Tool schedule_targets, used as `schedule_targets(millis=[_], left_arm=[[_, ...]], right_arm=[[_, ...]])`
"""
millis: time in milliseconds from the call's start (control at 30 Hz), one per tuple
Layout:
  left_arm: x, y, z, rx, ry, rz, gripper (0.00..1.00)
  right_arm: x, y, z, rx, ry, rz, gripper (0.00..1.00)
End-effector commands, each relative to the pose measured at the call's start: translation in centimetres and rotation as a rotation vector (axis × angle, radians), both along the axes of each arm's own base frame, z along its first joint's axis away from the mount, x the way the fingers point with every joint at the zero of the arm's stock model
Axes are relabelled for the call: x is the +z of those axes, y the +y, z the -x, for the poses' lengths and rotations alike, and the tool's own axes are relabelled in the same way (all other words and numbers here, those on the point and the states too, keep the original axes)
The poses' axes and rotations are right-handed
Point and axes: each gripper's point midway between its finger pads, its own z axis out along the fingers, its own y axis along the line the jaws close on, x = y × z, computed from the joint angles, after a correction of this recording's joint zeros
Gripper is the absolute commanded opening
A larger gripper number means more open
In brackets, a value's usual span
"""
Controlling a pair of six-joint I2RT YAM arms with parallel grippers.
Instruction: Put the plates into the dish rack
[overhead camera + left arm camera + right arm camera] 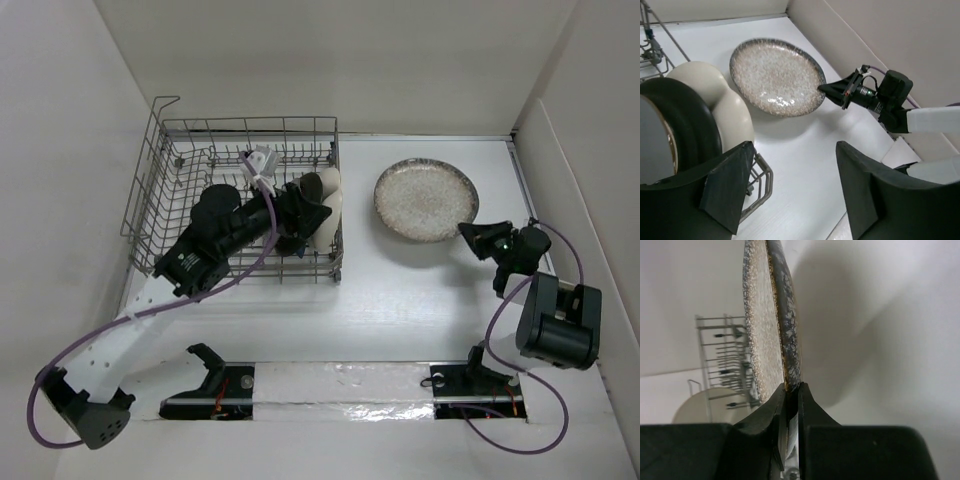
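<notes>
The speckled cream plate (426,199) is held a little above the table, right of the dish rack (180,150). My right gripper (474,234) is shut on its near right rim; the right wrist view shows both fingers pinching the dark rim (790,360). My left gripper (312,212) is open and empty over the rack's right end. The cream three-section plate (331,200) stands on edge there, with a dark-rimmed plate (695,125) beside it in the left wrist view. The speckled plate (775,75) and the right gripper (824,90) show there too. Other plates are hidden under the left arm.
White walls close in the table on the left, back and right. The rack (757,185) has its near corner between my left fingers' view and the table. Two dark fixtures (210,385) (475,385) sit by the near edge.
</notes>
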Motion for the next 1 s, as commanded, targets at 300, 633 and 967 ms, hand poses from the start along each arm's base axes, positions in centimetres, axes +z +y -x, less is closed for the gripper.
schedule_targets(millis=[300, 633, 967], left_arm=[[4.3, -8.2, -4.0, -0.12, 0.069, 0.076, 0.83], [0.6, -10.2, -13.3, 0.066, 0.126, -0.053, 0.86], [-1.1, -16.1, -17.8, -0.031, 0.156, -0.046, 0.85]], right_arm=[[21.0, 1.7, 1.3, 0.17, -0.587, -0.058, 0.0], [24.6, 2.3, 3.2, 0.251, -0.671, -0.103, 0.0], [24.8, 4.3, 3.7, 0.345, -0.697, -0.136, 0.0]])
